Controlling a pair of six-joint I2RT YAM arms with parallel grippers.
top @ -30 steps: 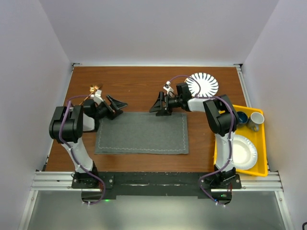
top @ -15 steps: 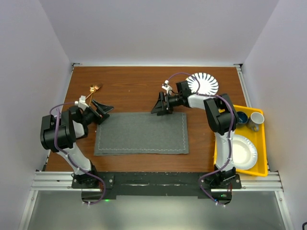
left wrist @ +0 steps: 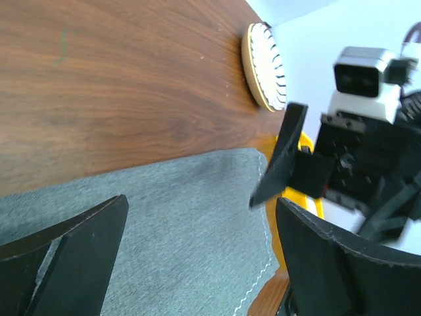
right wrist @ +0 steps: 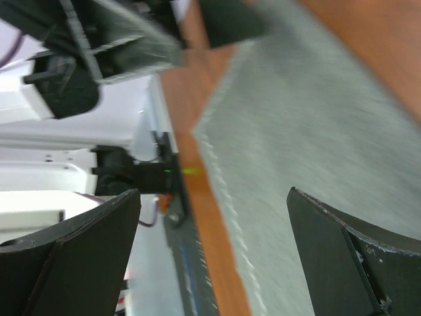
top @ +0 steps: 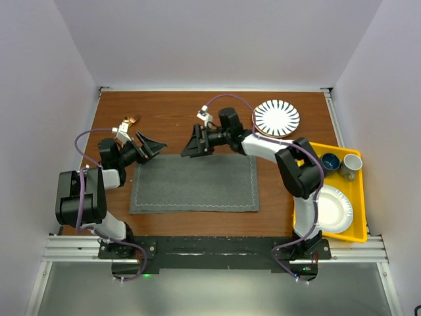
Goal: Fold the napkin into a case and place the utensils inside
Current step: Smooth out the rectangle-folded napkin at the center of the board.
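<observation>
While the napkin [top: 194,183] lies flat and unfolded in the middle of the surface [top: 177,108], both arms are reaching over its far edge. The left end effector [top: 154,148] sits at the far-left corner with its jaws spread wide, nothing in them. The right end effector [top: 189,141] is gaping too and empty, hanging over the far hem nearer the middle than the right corner. The left wrist view shows grey cloth between its two fingers, with the other arm's dark finger just beyond. The right wrist view is blurred, so no contact can be read there.

The utensils [top: 129,122] are off the cloth, on bare wood beyond the far-left corner, close by the left arm. The striped plate [top: 277,117] stands well clear to the right.

The first fold looks like the job here, and nothing is gripped yet. To do it well, each end effector should come down onto the hem and pinch one layer only. The right one would do better closer to its own corner, so the edge lifts level. Then carry both ends together, low and even, keeping the stitched hems parallel so the strip comes out narrow and straight.
</observation>
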